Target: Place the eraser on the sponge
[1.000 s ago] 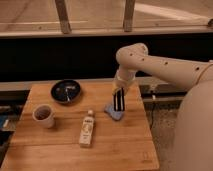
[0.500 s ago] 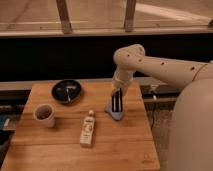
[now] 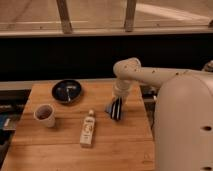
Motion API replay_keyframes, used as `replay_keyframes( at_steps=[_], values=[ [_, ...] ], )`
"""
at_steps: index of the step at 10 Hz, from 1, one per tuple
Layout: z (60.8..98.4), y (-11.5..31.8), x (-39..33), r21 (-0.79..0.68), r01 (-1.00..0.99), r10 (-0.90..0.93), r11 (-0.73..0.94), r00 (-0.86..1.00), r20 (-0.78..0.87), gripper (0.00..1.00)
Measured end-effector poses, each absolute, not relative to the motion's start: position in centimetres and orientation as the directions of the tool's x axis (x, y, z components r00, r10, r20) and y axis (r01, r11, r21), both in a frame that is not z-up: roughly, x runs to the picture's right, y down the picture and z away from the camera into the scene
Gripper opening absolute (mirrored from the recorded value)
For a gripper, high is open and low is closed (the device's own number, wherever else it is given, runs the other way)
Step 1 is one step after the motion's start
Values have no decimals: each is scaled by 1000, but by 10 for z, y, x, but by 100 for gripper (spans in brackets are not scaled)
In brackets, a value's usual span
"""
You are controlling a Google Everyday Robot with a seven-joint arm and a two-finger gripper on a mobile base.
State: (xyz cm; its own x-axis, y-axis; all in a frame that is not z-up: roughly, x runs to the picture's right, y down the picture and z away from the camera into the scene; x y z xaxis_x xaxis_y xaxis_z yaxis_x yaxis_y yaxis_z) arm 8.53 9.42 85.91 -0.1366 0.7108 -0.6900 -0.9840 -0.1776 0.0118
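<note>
The eraser [image 3: 117,112] is pinched end-up in the gripper [image 3: 118,103], which is clamped tight on it right over the sponge [image 3: 108,107], whose blue corner peeks out at the block's left. Whether the lower end is touching the pad cannot be told. A good release is judged to need the long block lowered flat and centred, so it isn't tipped off the short, soft pad.

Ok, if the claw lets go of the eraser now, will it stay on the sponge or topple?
Likely topples: the eraser, long and narrow, hangs nearly on end in the claw, shut on it over the sponge. The sponge looks soft and shorter than it, so footing is probably poor. It looks stiff, so it shouldn't bend.
</note>
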Motion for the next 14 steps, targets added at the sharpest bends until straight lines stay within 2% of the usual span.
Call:
replay_keyframes(
  at_steps=[2, 3, 5, 10, 11, 14],
  values=[
    [879, 110, 91, 38, -971, 674, -235, -191, -714, 0],
    [886, 115, 90, 42, -966, 659, -255, -205, -724, 3],
    [887, 114, 89, 43, -961, 648, -272, -216, -730, 20],
    [885, 113, 75, 5, -958, 636, -287, -195, -747, 71],
    [885, 114, 72, 0, -958, 633, -287, -189, -750, 75],
    [883, 115, 69, -10, -958, 634, -286, -181, -752, 75]
  ],
)
